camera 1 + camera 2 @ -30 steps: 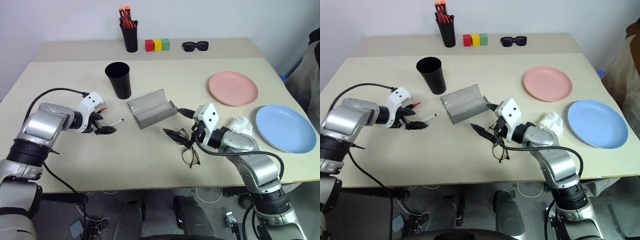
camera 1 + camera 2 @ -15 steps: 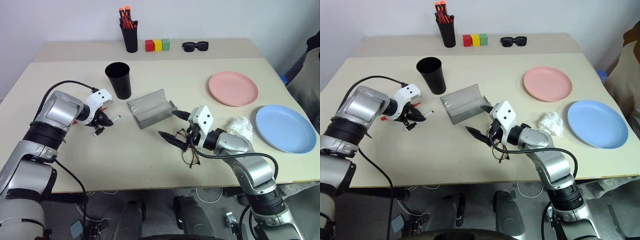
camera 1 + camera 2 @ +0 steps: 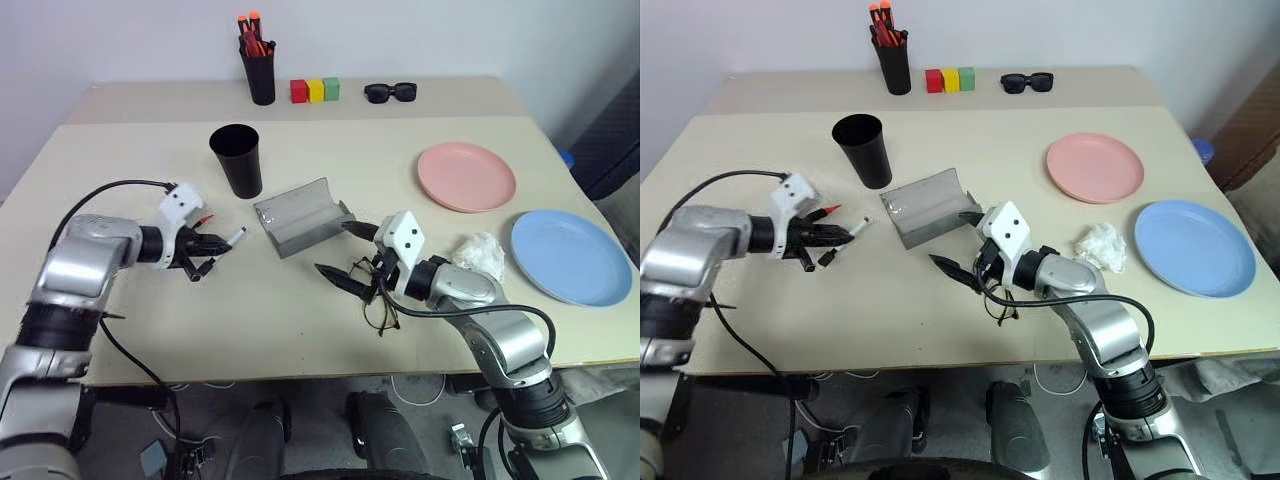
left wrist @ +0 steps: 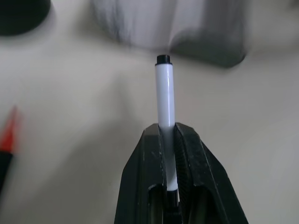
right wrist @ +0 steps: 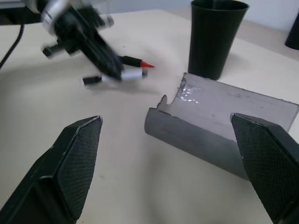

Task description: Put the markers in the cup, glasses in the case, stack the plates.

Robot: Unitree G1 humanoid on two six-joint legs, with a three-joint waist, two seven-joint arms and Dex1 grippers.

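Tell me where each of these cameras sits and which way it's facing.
Head eyes: on the head, looking forward and down over the table and both arms.
Left wrist: along the left gripper, shut on the white marker, toward the case.
Right wrist: between the open right gripper fingers, toward the case and cup; left gripper also visible.
Shared: case, white marker.

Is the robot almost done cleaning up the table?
Not yet, nothing is finished. The left gripper is shut on the white marker, lifted off the table. The red-tipped marker lies on the table, and the black cup waits nearby. The open right gripper hovers over the glasses beside the case. The pink plate and blue plate aren't stacked.
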